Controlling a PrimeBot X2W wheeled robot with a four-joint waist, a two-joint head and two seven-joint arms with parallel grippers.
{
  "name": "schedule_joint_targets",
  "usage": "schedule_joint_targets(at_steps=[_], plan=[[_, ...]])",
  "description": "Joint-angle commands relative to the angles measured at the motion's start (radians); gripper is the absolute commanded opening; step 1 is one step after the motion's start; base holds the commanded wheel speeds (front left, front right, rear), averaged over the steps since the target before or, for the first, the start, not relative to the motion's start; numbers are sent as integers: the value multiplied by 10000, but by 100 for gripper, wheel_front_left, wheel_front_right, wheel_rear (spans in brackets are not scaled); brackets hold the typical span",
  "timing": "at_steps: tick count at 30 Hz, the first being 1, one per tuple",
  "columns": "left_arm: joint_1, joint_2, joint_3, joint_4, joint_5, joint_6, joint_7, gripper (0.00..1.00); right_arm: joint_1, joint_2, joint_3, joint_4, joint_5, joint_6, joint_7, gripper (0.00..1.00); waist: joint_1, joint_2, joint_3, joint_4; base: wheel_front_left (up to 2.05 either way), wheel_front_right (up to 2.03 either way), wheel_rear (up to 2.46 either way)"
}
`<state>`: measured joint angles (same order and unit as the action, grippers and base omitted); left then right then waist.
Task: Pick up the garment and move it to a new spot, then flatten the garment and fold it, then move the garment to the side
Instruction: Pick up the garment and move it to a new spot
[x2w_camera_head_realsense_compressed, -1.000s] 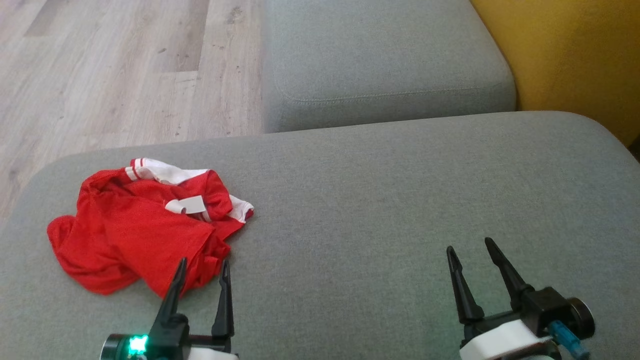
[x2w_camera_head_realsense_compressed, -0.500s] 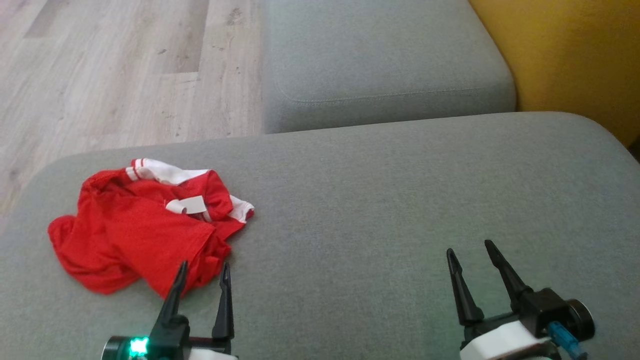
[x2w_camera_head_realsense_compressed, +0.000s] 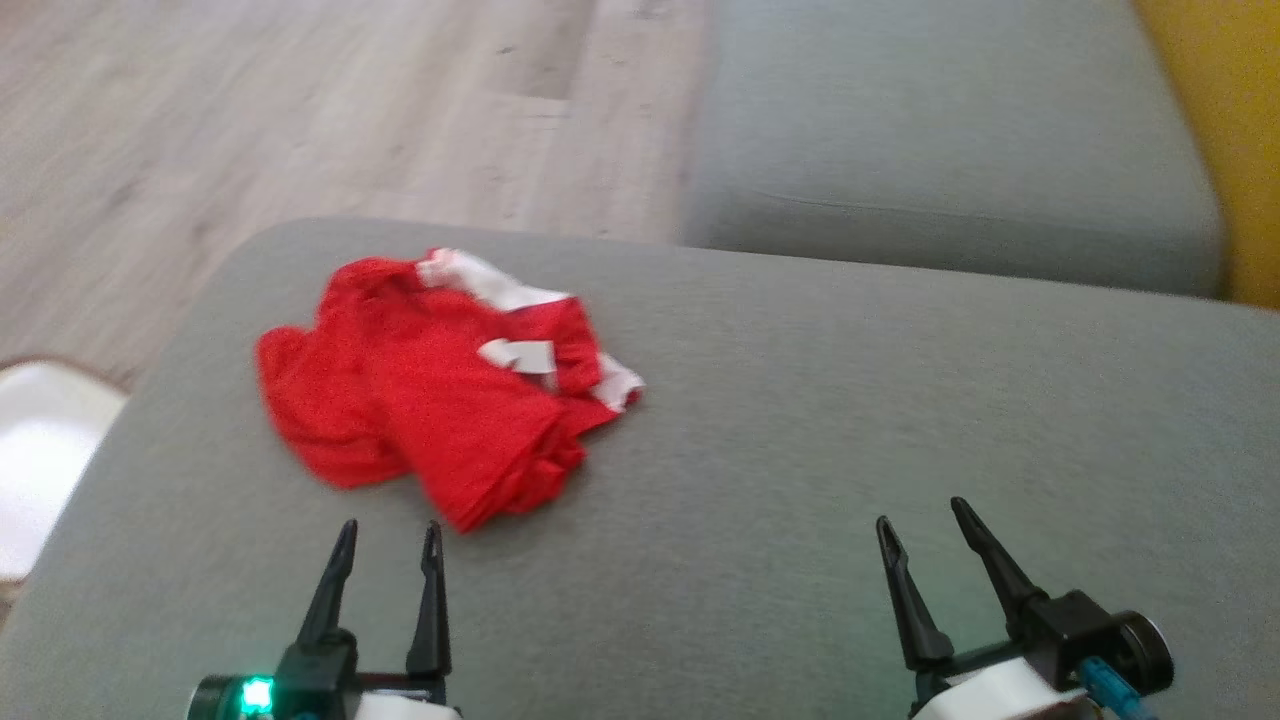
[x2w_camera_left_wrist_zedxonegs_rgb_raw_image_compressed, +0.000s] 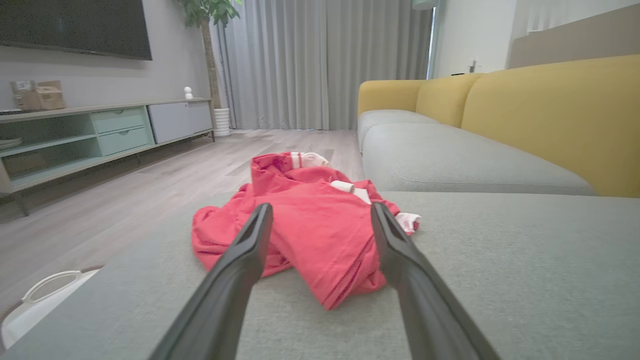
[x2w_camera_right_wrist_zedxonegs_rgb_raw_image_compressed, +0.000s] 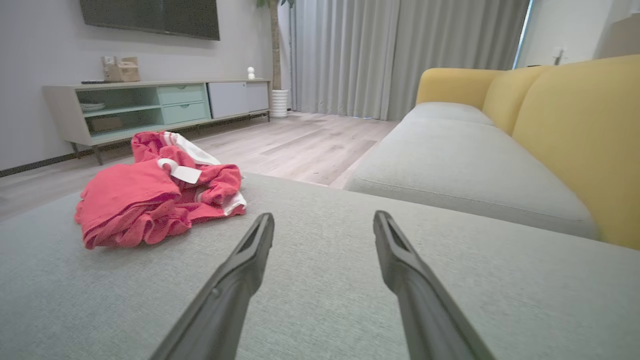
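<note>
Hovering low over a grey sofa cushion, both pairs of fingers are spread and empty, and the crumpled red garment lies just ahead of the left pair.

The left fingers (x2w_camera_head_realsense_compressed: 430, 600) are parted with nothing between them. Their tips point at the garment's (x2w_camera_head_realsense_compressed: 440, 400) near edge without touching it, which reads as a lined-up approach for the pick-up. The right fingers (x2w_camera_head_realsense_compressed: 907, 590) are also spread and empty, well apart from the cloth over bare cushion (x2w_camera_head_realsense_compressed: 800, 450), probably held clear to leave a free spot for laying it out. The garment sits bunched on the cushion's left part, with white striped trim and a white label on top, so flattening and folding have not begun. Beyond lie a wooden floor (x2w_camera_head_realsense_compressed: 200, 120), another grey seat (x2w_camera_head_realsense_compressed: 950, 130) and a yellow backrest (x2w_camera_head_realsense_compressed: 1245, 150).
</note>
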<state>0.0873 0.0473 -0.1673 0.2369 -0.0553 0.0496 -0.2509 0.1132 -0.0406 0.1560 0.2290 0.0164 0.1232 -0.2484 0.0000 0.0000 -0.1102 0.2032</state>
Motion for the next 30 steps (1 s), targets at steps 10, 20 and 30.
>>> schedule_joint_targets(at_steps=[10, 20, 30], plan=[[-292, 134, 957, -1136, 271, 96, -109, 100, -430, -97, 439, -222, -157, 75, -134, 100, 0, 0, 432, 2537, 0, 0, 0], [-2023, 733, 1397, -3114, 574, 576, -109, 100, -848, -224, 243, -294, -1083, 75, -134, 100, 0, 0, 2251, 2727, 0, 0, 0], [-7595, 1370, 1984, 1604, -884, -658, 449, 100, -1960, -1602, 329, -834, -1371, 75, -134, 100, 0, 0, 4981, 2109, 0, 0, 0]])
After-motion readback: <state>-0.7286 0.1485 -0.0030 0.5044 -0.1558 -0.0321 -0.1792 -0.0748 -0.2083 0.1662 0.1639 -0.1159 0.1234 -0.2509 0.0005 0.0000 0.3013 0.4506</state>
